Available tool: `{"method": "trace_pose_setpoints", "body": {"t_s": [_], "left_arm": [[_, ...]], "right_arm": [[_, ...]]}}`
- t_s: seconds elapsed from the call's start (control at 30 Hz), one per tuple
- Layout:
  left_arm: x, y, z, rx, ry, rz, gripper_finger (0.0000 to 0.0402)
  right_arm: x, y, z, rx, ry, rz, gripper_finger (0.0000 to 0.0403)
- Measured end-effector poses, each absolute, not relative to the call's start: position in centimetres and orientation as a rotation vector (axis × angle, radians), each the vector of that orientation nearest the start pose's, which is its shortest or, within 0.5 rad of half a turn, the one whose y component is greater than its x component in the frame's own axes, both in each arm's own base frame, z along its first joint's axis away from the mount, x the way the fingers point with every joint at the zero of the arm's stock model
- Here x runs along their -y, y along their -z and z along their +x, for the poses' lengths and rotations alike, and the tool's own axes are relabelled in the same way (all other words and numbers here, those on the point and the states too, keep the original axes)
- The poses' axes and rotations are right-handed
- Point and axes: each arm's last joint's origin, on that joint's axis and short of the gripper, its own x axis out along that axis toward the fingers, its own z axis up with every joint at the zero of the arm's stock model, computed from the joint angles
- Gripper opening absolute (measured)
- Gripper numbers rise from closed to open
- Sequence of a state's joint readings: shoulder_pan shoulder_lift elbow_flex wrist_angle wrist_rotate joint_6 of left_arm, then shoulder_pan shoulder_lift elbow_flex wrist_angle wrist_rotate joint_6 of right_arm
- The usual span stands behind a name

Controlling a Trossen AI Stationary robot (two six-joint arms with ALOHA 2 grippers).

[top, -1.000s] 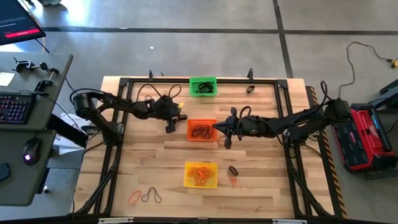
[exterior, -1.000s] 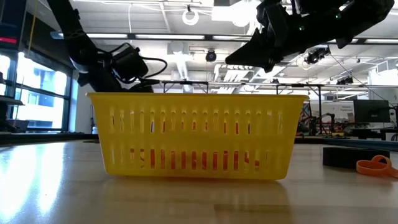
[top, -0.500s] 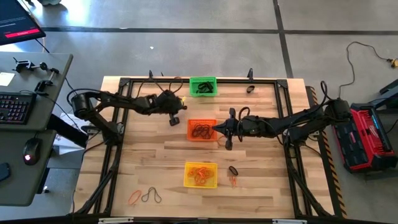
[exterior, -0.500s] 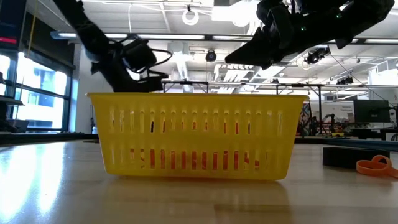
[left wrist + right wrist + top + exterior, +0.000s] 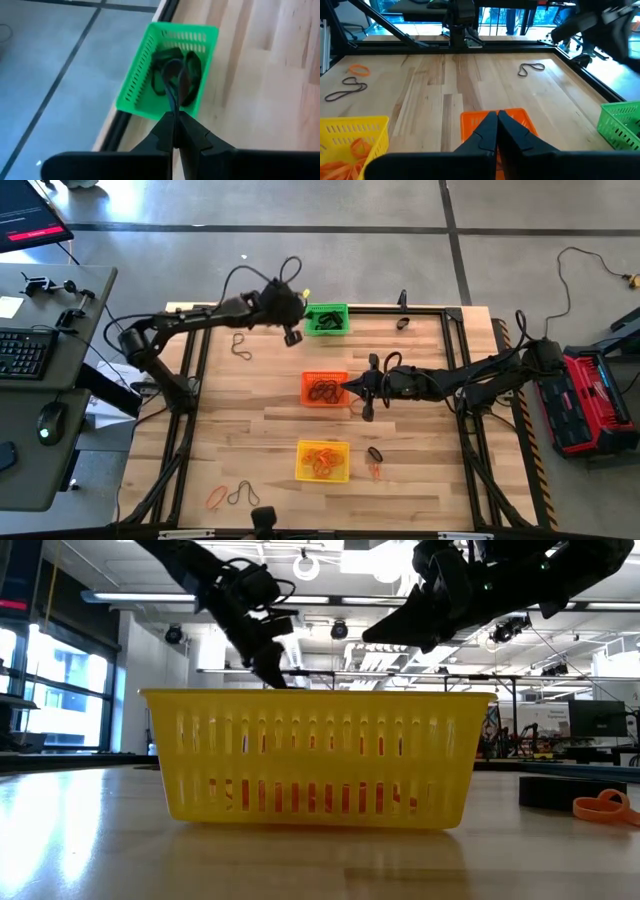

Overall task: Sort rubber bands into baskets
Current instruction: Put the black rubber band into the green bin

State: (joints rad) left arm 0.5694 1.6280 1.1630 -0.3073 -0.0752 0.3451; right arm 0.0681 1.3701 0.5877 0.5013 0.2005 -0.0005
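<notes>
Left gripper (image 5: 173, 116) pinching dark band (image 5: 172, 82), hanging over green basket (image 5: 134, 82) at table's 12 o'clock; centring over pile before opening. Right gripper (image 5: 345, 388) clenched, empty, waiting beside orange basket (image 5: 311, 377)

Three small rectangular plastic mesh baskets sit on the wooden table: one green (image 5: 327, 319), one orange (image 5: 324, 389), one yellow (image 5: 322, 460). Seven loose rubber bands lie outside them, two orange (image 5: 216, 498), four dark (image 5: 244, 495) and one brownish. Two dark robot arms reach in.
</notes>
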Motion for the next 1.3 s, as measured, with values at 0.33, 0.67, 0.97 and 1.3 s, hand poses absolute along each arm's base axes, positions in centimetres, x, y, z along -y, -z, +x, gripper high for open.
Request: {"method": "trace_pose_setpoints", "body": {"t_s": [0.33,0.67,0.97,1.3], "left_arm": [[-22.8,-23.5,32.6,-0.952,-0.391,0.112,0.0001],[-25.5,-20.5,35.0,-1.04,-0.324,0.078,0.0001],[-26.3,-19.9,34.7,-1.028,-0.278,0.052,0.0001],[-26.7,-18.1,34.8,-1.067,-0.257,0.045,0.0002]], "right_arm": [[-1.3,-20.5,27.5,-0.281,0.136,-0.012,0.0],[-1.3,-20.5,27.5,-0.282,0.136,-0.013,0.0],[-1.3,-20.4,27.5,-0.288,0.137,-0.014,0.0],[-1.3,-20.4,27.5,-0.287,0.139,-0.011,0.0]]}}
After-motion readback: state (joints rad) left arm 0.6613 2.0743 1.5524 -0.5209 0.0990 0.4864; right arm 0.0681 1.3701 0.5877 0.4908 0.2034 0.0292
